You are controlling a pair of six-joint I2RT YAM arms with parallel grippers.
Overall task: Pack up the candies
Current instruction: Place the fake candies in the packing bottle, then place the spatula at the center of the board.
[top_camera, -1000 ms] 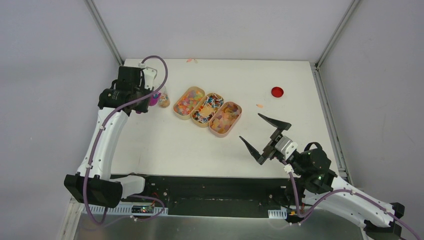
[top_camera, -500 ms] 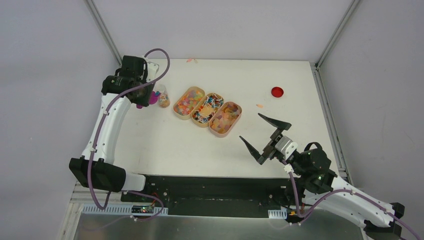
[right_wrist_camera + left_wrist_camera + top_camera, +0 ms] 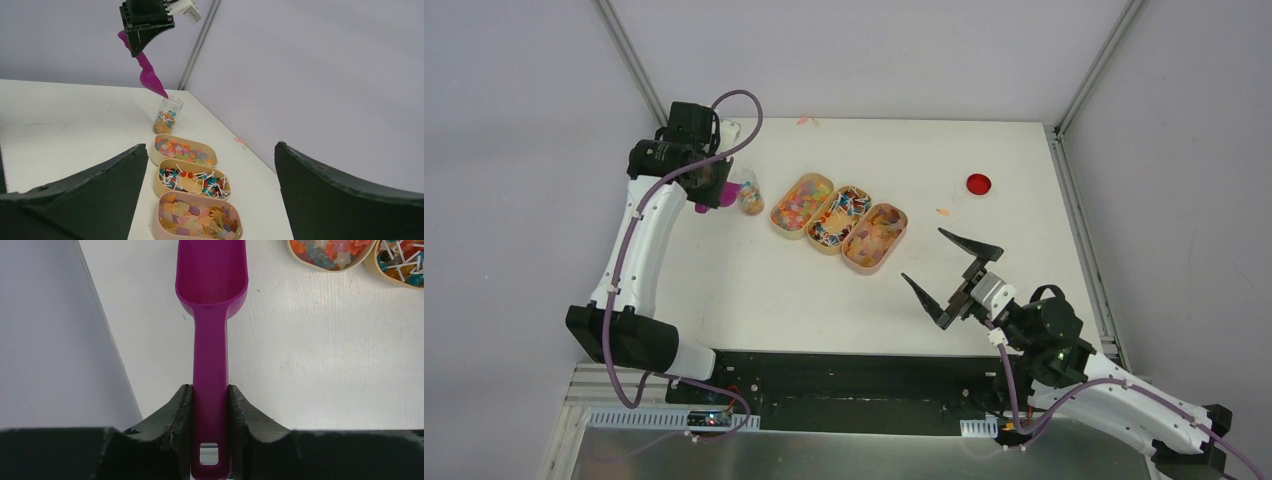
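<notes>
The candies lie in three oval trays: mixed bright bits (image 3: 802,203), small lollipops (image 3: 840,218) and pastel gummies (image 3: 875,237). More candies fill the bottom of a small clear jar (image 3: 750,193) left of the trays. My left gripper (image 3: 210,405) is shut on the handle of a magenta scoop (image 3: 211,290), whose bowl is empty. In the right wrist view the scoop (image 3: 150,75) tilts down with its tip at the jar (image 3: 168,115) mouth. My right gripper (image 3: 954,272) stands open near the table's front right, pointing at the trays with nothing between its fingers.
A flat red disc (image 3: 978,183) lies at the far right of the table. Stray bits lie near the back edge (image 3: 807,121) and right of the trays (image 3: 943,212). Frame posts stand at both back corners, and grey walls close in the table.
My left arm has swung its wrist back toward the far left corner, with the scoop still held beside the jar. The right arm has barely moved.
</notes>
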